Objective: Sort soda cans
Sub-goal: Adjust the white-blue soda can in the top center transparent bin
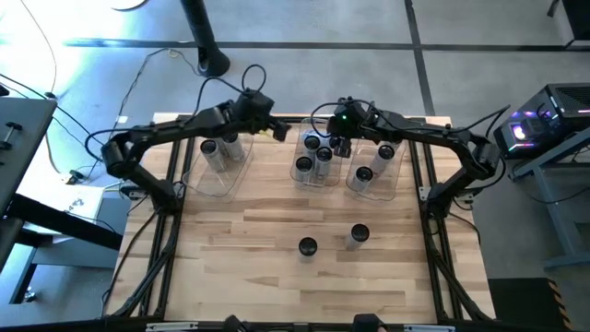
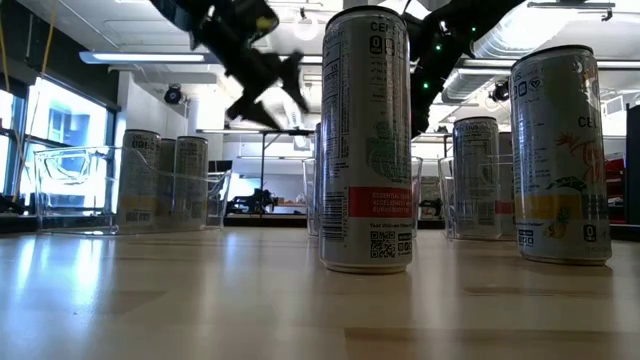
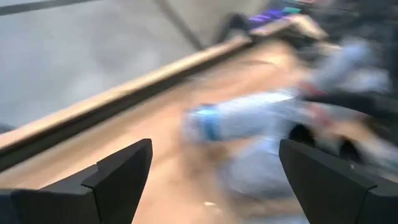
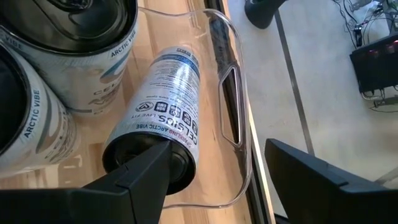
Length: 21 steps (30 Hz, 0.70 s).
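Two soda cans (image 1: 307,246) (image 1: 358,236) stand upright on the wooden table (image 1: 277,286); they loom large in the low view (image 2: 366,140) (image 2: 560,155). More cans are in three clear bins along the far edge: left bin (image 1: 241,171), middle bin (image 1: 297,148), right bin (image 1: 395,181). My left gripper (image 1: 279,130) (image 3: 211,162) is open and empty, raised between the left and middle bins. My right gripper (image 1: 339,144) (image 4: 217,168) is open over the middle bin's far end, above a Celsius can (image 4: 163,106) that lies tipped over by the bin's wall. My right gripper is open above the Celsius can, pointing down. One finger (image 4: 134,183) shows over the can's dark top (image 4: 177,165). I cannot tell whether it touches the can. The can lies on the bin's floor.
The bin's clear wall with its handle slot (image 4: 230,106) lies close beside the can. The table's far rail (image 3: 118,93) runs behind the bins. Bare wood lies around the two loose cans. A rack with lit equipment (image 1: 544,124) stands off the right edge.
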Each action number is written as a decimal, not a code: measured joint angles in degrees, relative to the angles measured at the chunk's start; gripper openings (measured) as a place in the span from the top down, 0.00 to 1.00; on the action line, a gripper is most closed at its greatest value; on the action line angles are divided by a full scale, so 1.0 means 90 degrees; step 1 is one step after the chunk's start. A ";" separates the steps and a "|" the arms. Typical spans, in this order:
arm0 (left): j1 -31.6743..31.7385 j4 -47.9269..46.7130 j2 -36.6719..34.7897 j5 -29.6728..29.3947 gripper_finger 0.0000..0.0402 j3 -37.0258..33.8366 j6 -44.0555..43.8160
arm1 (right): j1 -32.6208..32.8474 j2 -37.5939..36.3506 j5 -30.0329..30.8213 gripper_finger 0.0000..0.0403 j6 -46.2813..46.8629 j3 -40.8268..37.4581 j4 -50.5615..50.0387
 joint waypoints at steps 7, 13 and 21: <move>0.0331 0.0070 0.0454 -0.0371 0.35 0.0007 0.0122 | 0.0000 0.0000 -0.0038 0.38 0.0000 0.0000 0.0002; 0.0385 0.0254 0.0851 -0.0210 0.86 0.0630 0.0532 | 0.0000 0.0002 -0.0046 0.38 0.0000 0.0000 0.0001; 0.0795 0.0214 0.1791 0.0281 0.99 0.1312 0.0651 | 0.0000 0.0002 -0.0058 0.38 0.0002 0.0000 0.0001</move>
